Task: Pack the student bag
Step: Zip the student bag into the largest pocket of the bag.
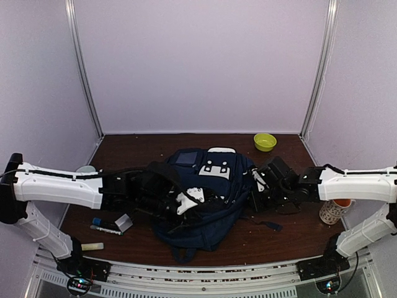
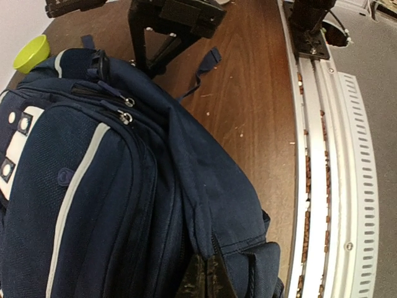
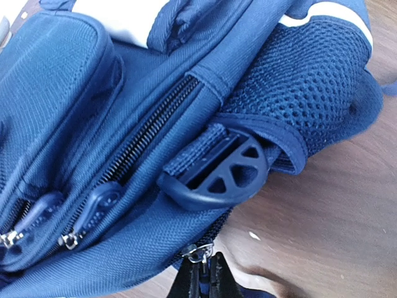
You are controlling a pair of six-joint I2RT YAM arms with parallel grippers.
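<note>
Bag [image 1: 208, 226] lies flat mid-table [image 1: 133, 149], front up, white patch toward the far wall, between both arms. Left gripper [image 2: 201, 277] is low at the bag's near-left side, fingers closed, tips pressed on a seam. Can't tell if any fabric is pinched. Right gripper [image 3: 201, 280] is at the bag's right side, fingers closed on a small metal zip pull [image 3: 200, 251]. Just above it are a black plastic buckle [image 3: 217, 175] on a webbing loop and the mesh pocket [image 3: 310, 87], with two more zip tabs to the left, all zips shut there. In the top view the left arm covers the bag's left part and the right wrist hides its right edge. Green bowl [image 1: 265, 141] sits far right, well apart from the bag. Patterned cup [image 1: 335, 213] is partly under the right arm. A loose strap [image 1: 270, 226] trails on the wood right of the bag. Left of the bag are a marker [image 1: 105, 230] and a small grey box [image 1: 123, 222], close together, with a pale stick [image 1: 92, 246] nearer the rail [image 2: 338, 186].
</note>
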